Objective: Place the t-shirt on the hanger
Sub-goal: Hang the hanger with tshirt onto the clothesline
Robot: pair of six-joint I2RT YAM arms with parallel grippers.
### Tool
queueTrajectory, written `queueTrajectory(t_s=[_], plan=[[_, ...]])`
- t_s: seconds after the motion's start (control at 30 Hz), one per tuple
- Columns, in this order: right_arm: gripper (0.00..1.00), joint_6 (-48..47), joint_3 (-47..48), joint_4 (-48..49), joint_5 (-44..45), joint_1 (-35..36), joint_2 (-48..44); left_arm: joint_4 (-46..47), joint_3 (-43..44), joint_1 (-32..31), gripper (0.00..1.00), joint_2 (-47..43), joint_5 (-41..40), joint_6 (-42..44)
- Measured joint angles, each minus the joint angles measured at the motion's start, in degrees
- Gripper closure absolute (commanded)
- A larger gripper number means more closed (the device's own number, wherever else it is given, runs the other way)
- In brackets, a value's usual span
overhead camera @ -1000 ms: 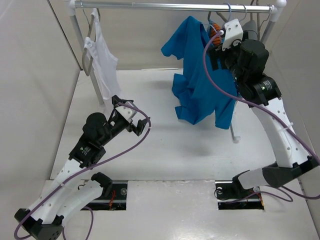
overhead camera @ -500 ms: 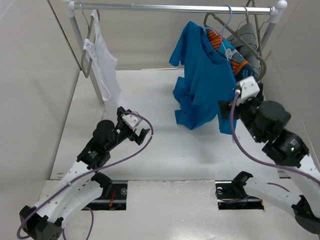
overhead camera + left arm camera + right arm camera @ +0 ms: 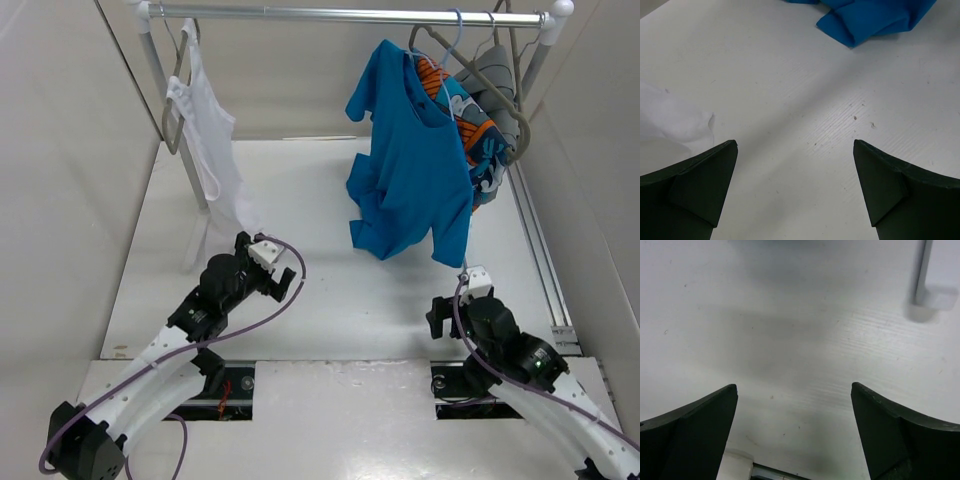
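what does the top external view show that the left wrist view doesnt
Only the top external view shows the rail, the hanger hooked on it, the whole t-shirt hanging there, the patterned garment behind it, and the right arm. Only the left wrist view shows close up that the open left gripper has nothing between its fingers. Both show the t-shirt's lower edge, a bit of the white tank top and the white table.

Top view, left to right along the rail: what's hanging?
tank top → t-shirt → patterned garment
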Motion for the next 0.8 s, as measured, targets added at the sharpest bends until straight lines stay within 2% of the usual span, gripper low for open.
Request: queueTrajectory(t_s=[0.23, 0.47, 0.8], plan=[[0.0, 6.49, -2.38, -0.79, -1.09, 0.0, -1.75, 2.58, -1.11, 0.0, 0.0, 0.0, -0.57, -0.55], [0.0, 7.39, -2.38, -0.81, -1.31, 0.0, 2.05, 3.17, -2.23, 0.0, 0.0, 0.0, -1.44, -0.55], [0.0, 7.48, -2.38, -0.81, -1.22, 0.0, 1.03, 3.8, -2.43, 0.0, 0.0, -0.07, -1.53, -0.55]])
